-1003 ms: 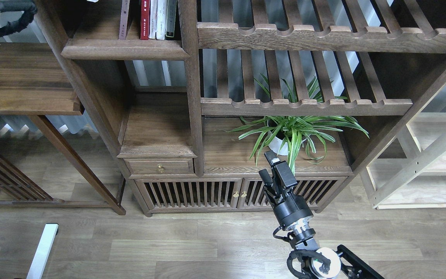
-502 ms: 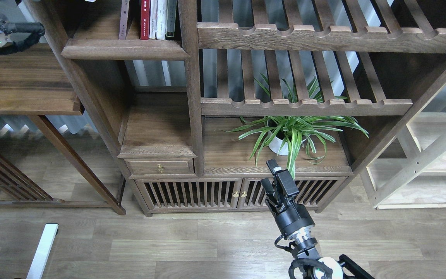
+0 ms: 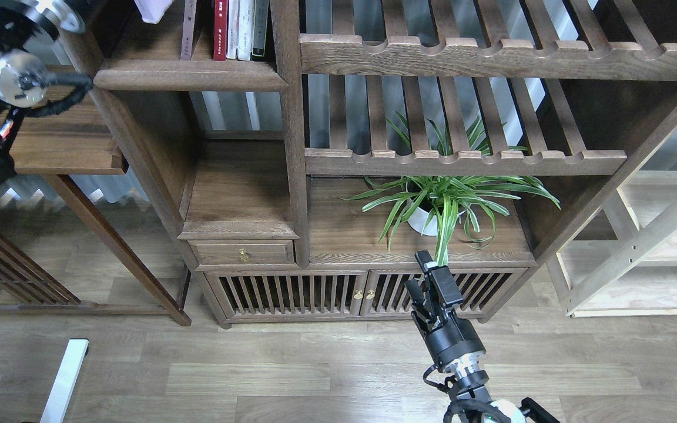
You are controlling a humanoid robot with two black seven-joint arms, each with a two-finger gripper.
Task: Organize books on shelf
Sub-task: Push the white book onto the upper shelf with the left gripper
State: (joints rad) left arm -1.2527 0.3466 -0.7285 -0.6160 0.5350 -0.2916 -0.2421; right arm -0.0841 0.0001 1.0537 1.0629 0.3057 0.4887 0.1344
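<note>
- While hanging low before the slatted cabinet doors (image 3: 291,294), near right of centre, points the right end effector (image 3: 422,276) up and away towards the shelving.
- Shows its two fingers slightly spread, with nothing between them.
- Sits just near of the potted spider plant (image 3: 438,202), fingertips under the drooping leaves without visibly touching them.
- Stands that plant in a white pot on the cabinet top, below the slatted racks (image 3: 462,158) on the right.
- Comes in with the left arm (image 3: 3,76) at the far left, over the side bench (image 3: 44,141), and runs off the top edge.
- Cannot tell the state of the left end effector: out of view above the frame.
- Keeps the books (image 3: 238,29) far up on the left, upright in a row on the shelf (image 3: 191,75), packed against the right-hand post.
- Reads from the left: a thin brownish volume (image 3: 188,29) leaning a little, then a red spine (image 3: 219,29), two white spines and a dark one.
- Shows a pale lavender-white book (image 3: 151,9) tilted at the top edge, left of the row and apart from it, over the same shelf; cannot tell what carries it.
- Leaves only the lower ends of all spines in view.
</note>
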